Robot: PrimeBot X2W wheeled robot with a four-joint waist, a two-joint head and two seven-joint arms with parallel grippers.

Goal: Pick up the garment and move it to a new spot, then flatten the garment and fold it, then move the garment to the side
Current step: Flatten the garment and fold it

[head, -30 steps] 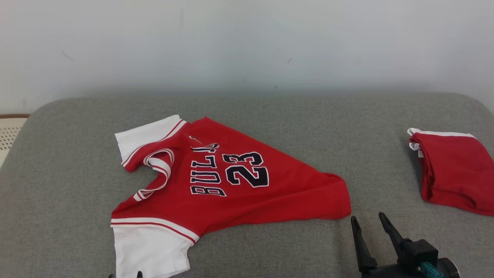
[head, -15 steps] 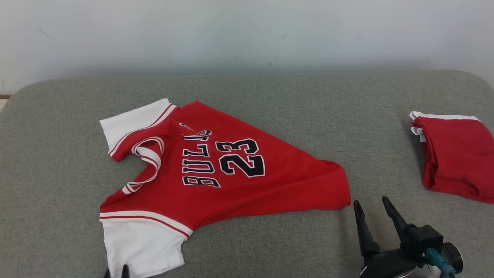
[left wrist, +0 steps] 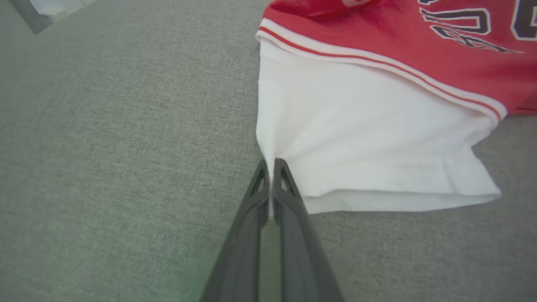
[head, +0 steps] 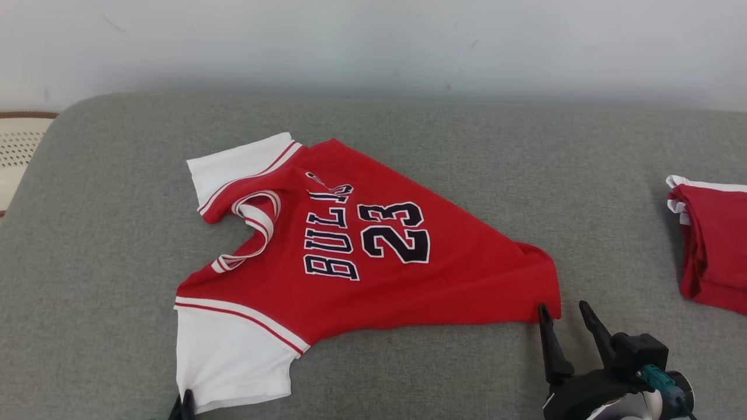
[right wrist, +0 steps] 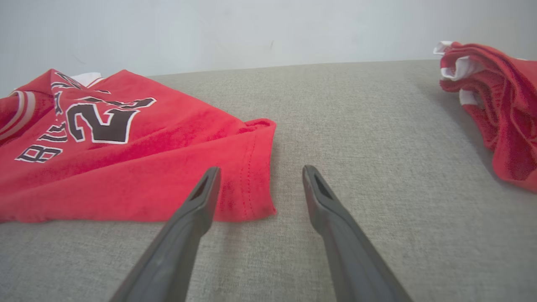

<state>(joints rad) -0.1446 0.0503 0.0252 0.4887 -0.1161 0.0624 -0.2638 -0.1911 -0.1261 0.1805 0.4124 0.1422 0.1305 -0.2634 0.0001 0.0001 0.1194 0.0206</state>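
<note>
Red, white-sleeved jersey [head: 379, 286], seemingly half-folded, flat on grey cushion [head: 117, 233]

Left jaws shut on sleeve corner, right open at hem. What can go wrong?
Left jaws pinch only the very edge of the white sleeve; it may slip on lifting.
Right jaws stand open with one finger over the hem corner; closing may miss it.
The folded red garment lies near; a sideways swing might snag it.

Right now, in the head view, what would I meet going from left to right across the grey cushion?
From the left: pale perforated panel → red and white short-sleeved jersey → right gripper with two dark fingers → folded red cloth garment.
</note>
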